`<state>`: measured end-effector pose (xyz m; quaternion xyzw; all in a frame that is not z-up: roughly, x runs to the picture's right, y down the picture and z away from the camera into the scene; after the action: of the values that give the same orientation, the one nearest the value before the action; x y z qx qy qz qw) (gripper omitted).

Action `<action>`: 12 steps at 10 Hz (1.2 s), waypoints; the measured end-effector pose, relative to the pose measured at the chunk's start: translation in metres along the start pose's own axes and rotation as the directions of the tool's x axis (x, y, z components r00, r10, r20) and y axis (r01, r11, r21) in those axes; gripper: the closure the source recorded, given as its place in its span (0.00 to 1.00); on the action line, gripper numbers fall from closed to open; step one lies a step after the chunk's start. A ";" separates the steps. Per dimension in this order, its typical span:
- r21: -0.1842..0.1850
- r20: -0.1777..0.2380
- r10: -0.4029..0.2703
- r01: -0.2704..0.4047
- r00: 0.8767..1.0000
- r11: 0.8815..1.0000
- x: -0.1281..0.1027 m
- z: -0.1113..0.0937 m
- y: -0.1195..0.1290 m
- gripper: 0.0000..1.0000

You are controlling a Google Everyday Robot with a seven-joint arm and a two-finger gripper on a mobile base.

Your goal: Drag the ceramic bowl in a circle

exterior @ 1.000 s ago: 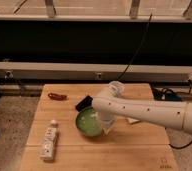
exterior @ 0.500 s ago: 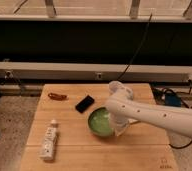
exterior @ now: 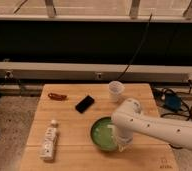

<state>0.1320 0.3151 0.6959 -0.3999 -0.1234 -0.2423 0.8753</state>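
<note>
The green ceramic bowl [exterior: 103, 133] sits on the wooden table [exterior: 69, 125], right of centre and near the front edge. Its right side is hidden behind my white arm [exterior: 154, 126]. My gripper [exterior: 122, 142] reaches down at the bowl's right rim, at or inside it. The arm comes in from the right edge of the view.
A black phone [exterior: 85, 104] lies behind and left of the bowl. A small translucent cup [exterior: 116, 90] stands at the back. A red object [exterior: 57, 96] lies at the back left. A white bottle [exterior: 49, 140] lies at the front left. Cables run along the floor on the right.
The bowl has slid right and toward the front edge with my gripper. The cup, hidden behind the arm before, now shows.
</note>
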 end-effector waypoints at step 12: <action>0.028 0.101 -0.281 0.279 0.954 0.960 -0.088 0.012 -0.070 0.99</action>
<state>0.0199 0.3134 0.7118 -0.3847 -0.2257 -0.3419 0.8271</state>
